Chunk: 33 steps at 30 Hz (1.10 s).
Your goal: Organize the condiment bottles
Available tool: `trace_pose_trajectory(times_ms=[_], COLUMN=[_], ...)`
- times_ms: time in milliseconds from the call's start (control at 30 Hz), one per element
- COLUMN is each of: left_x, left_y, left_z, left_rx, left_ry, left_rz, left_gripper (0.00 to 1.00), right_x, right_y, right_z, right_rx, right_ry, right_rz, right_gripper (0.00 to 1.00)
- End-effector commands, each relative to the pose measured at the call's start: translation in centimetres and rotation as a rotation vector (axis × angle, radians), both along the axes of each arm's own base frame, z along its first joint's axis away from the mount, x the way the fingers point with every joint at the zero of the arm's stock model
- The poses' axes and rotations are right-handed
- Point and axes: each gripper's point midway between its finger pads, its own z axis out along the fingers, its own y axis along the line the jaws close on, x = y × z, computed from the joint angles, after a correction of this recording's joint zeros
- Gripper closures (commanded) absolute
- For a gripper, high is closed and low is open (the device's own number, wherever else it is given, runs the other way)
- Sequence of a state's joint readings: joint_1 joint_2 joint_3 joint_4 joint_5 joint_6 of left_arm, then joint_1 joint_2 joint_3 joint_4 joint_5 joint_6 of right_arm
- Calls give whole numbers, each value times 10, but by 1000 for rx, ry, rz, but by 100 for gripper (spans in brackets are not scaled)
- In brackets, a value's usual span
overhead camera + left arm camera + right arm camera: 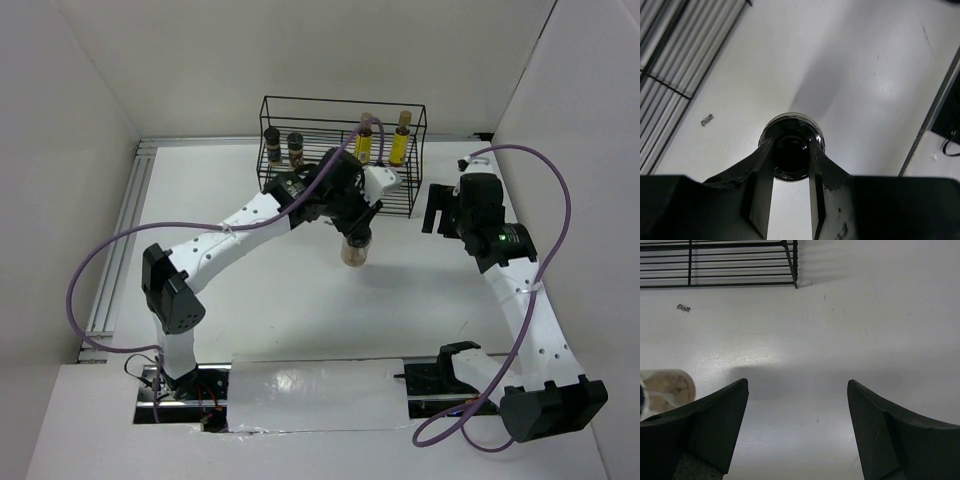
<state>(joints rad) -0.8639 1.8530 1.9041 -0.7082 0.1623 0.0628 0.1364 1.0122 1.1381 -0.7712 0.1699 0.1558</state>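
Top external view: the left claw (pixel 356 228) was pinched on the black lid of the fat jar (pixel 354 253). The jar's long axis ran roughly upright, lid toward the claw and base pointing down at the bench (pixel 300 320); contact could not be confirmed. Beyond that claw, the wire rack (pixel 320 100) held two yellow bottles (pixel 364 142) and two dark-lidded jars (pixel 272 145) upright. The right claw (pixel 436 210) was spread and empty.

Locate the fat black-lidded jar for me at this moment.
Top view: the fat black-lidded jar is near the middle of the table, just in front of the wire rack, clamped in the jaws of the left gripper.
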Motion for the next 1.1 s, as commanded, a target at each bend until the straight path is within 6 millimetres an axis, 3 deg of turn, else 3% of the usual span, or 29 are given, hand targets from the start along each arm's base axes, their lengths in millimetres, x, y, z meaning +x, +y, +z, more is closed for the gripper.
trace_pose_trajectory(times_ms=[0, 133, 533, 633, 833, 1067], left_x=[32, 79, 164, 178, 198, 205], left_y=[20, 56, 95, 90, 88, 87], left_z=[80, 114, 196, 195, 163, 130], left_rx=[-141, -210, -333, -333, -289, -242], left_ry=[-113, -170, -488, -533, -517, -468], left_rz=[121, 235, 401, 396, 411, 411], left_gripper=[100, 100, 100, 100, 100, 100], right_x=[11, 14, 23, 23, 17, 10], right_y=[2, 4, 9, 9, 6, 4], right_z=[14, 12, 12, 9, 6, 5], right_rx=[28, 35, 57, 59, 59, 60], right_ry=[-57, -52, -47, -34, -18, -14], right_rz=[-3, 3, 3, 5, -16, -31], right_gripper=[14, 14, 15, 16, 16, 16])
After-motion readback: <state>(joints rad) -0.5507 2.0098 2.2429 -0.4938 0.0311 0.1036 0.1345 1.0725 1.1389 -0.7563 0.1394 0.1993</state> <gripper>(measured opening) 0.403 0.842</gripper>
